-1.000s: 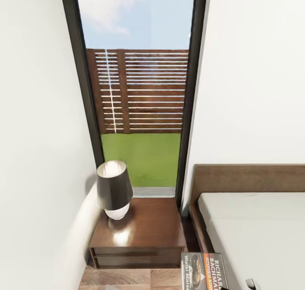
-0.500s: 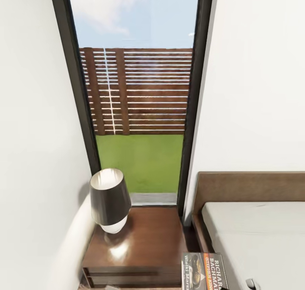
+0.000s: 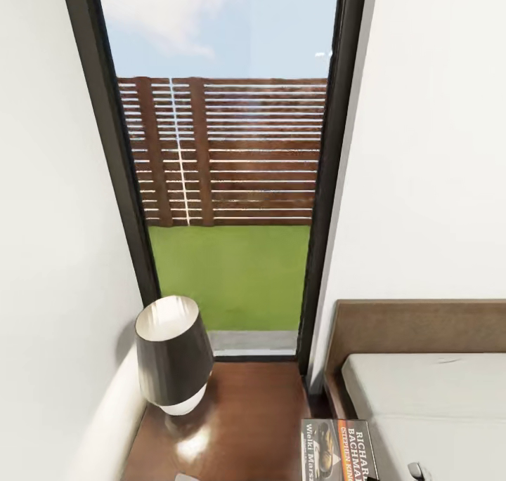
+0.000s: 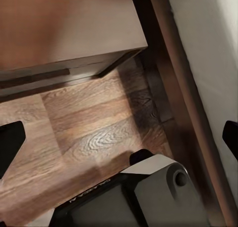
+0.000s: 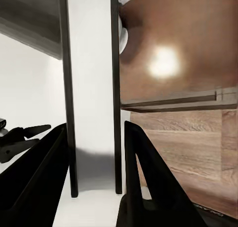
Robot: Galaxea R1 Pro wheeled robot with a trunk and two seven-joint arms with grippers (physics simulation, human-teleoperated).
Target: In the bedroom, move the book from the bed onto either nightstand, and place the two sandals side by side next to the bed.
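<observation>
We carry the book [image 3: 339, 449] clamped in our right tool [image 5: 94, 152] beside the bed [image 3: 429, 397]; the nightstand [image 3: 239, 425] awaits; left tool's [image 4: 119, 137] fingers spread wide.

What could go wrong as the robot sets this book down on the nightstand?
The lamp takes up the left part of the nightstand, so a wide swing of the book might knock it. The book hangs near the nightstand's bed-side edge. Released there, it may slip into the gap beside the bed.
</observation>
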